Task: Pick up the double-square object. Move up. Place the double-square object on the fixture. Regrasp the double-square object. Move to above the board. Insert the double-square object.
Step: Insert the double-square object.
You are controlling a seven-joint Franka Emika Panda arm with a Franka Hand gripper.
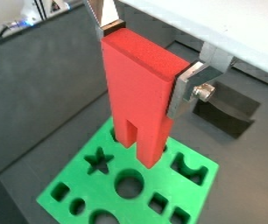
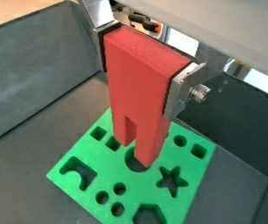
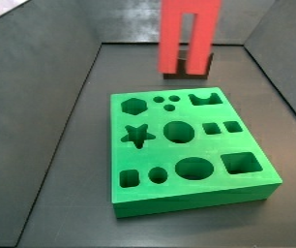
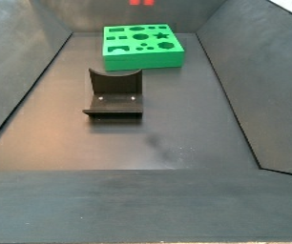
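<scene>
Our end effector pinches the red block upright, prongs pointing down, hanging above the green board, not yet inserted.

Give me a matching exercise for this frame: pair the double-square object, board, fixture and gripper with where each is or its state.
Things:
1. double-square object
2. board
3. fixture
4. gripper

States:
A. bright green, lying on the floor with no piece in its cut-outs
B. dark, standing bare on the floor near the green slab
C. red, hanging prongs-down in the air
D. above the board, fingers clamped on the red piece

Pairs: 1-C, 2-A, 3-B, 4-D
</scene>
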